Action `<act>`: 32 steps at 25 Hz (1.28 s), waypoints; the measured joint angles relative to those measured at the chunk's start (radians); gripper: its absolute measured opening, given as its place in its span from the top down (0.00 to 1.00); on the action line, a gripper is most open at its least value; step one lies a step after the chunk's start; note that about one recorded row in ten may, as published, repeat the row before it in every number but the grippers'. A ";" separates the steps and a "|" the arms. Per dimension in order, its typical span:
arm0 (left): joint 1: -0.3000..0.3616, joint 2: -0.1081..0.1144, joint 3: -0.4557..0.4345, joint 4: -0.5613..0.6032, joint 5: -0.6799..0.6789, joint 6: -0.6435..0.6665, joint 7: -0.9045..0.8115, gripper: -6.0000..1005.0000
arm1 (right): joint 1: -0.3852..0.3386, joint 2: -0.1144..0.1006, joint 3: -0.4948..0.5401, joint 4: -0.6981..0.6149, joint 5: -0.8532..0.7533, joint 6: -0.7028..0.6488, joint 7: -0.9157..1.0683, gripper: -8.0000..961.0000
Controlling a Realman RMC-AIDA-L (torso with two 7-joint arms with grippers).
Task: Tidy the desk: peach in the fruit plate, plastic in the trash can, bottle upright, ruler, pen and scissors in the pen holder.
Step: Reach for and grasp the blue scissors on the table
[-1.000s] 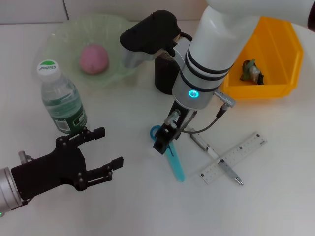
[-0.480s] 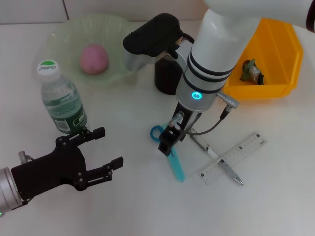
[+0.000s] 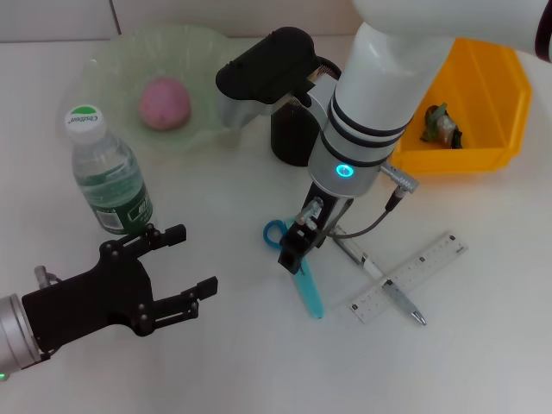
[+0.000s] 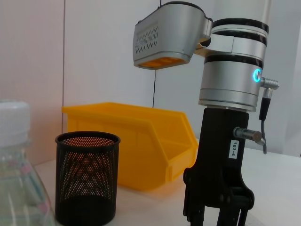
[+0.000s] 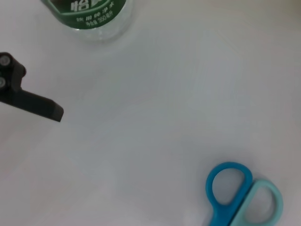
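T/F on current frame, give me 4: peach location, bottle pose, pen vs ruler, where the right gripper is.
1. The peach lies in the fruit plate. True.
2. The bottle lies on its side. False: it stands upright.
3. The pen lies across the ruler. True.
4. The right gripper is over the yellow bin. False: it is above the scissors; the left gripper is open near the bottle.

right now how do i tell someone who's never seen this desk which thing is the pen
Start at the yellow bin. In front of it, a clear ruler lies flat. The pen is the slim silver stick crossing over it, unlike the blue-handled scissors beside it.
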 joint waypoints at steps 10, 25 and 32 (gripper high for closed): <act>0.000 0.000 0.001 0.000 0.000 -0.002 0.000 0.17 | 0.000 0.000 -0.039 0.003 0.033 0.023 0.000 0.47; -0.003 0.000 0.002 0.000 0.000 -0.005 0.000 0.17 | 0.002 0.000 -0.055 0.012 0.039 0.028 0.000 0.52; -0.005 0.000 0.002 0.000 0.000 -0.005 0.000 0.17 | 0.001 0.000 -0.063 0.012 0.056 0.038 0.000 0.54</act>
